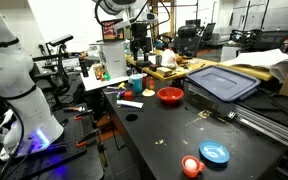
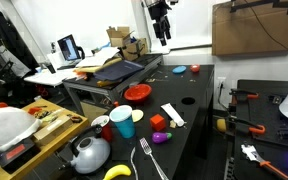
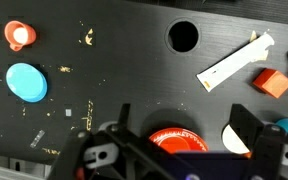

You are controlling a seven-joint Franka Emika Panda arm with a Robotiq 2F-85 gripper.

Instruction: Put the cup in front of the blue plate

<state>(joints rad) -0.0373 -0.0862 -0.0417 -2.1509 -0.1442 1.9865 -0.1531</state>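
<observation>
The small red-orange cup stands on the black table right beside the blue plate, near the table's corner. Both also show in an exterior view, the cup and the plate, and at the left of the wrist view, the cup above the plate. My gripper hangs high above the table, far from them, also visible in an exterior view. In the wrist view its fingers are spread wide, open and empty, over the wider red bowl.
The red bowl sits mid-table beside a grey-blue bin lid. A white strip, a red block, a teal cup, a kettle and a fork lie at the other end. A round hole pierces the tabletop.
</observation>
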